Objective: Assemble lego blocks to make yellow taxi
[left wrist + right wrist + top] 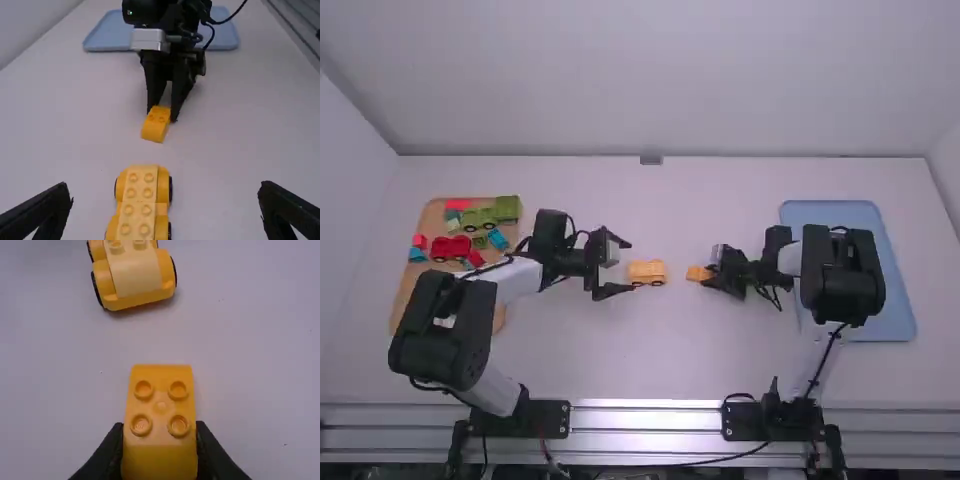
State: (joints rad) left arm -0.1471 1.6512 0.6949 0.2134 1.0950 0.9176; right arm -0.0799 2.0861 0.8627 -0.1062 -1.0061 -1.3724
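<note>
My left gripper [620, 266] stands open just left of the yellow car base [646, 272]. In the left wrist view the left gripper [165, 207] has its fingers wide apart, with the studded car base [137, 205] on its black wheels between and beyond them. Right of the base, with a gap between, my right gripper [708, 280] is shut on an orange-yellow block [697, 273]. In the right wrist view the right gripper [160, 452] grips the sides of this rounded block [161, 407], studs up; the car base [134, 277] lies beyond it.
A wooden tray [433, 215] with red, green and blue blocks and vehicles lies at the left, partly under the left arm. At the right, the right arm crosses over a blue tray [894, 310]. White walls stand behind and beside the table [650, 370].
</note>
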